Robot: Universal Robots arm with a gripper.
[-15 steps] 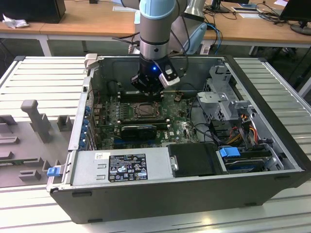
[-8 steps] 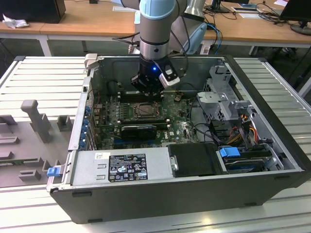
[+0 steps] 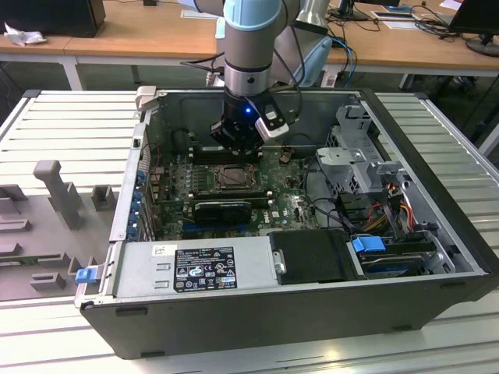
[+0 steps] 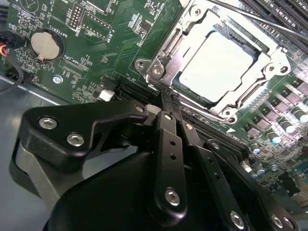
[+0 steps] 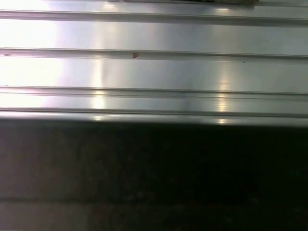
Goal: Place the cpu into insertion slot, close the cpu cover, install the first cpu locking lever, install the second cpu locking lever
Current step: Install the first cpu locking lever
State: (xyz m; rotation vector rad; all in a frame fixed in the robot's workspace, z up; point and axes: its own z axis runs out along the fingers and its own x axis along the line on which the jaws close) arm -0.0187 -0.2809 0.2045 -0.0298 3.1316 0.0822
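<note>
I see my claw (image 4: 168, 103) pinched narrow with nothing in it, its tips at the near corner of the insertion slot (image 4: 219, 62); the cpu (image 4: 216, 60) sits seated just beyond, under the closed cpu cover (image 4: 190, 31)

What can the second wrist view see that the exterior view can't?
Second wrist view: up close, the cpu shows its pale top in the insertion slot, with the cpu cover framing it, and there is a round silver battery. Exterior view: the whole computer case, the arm, the labelled power supply and wooden desks behind. Both: the green motherboard and the shut pincer beside the slot.
</note>
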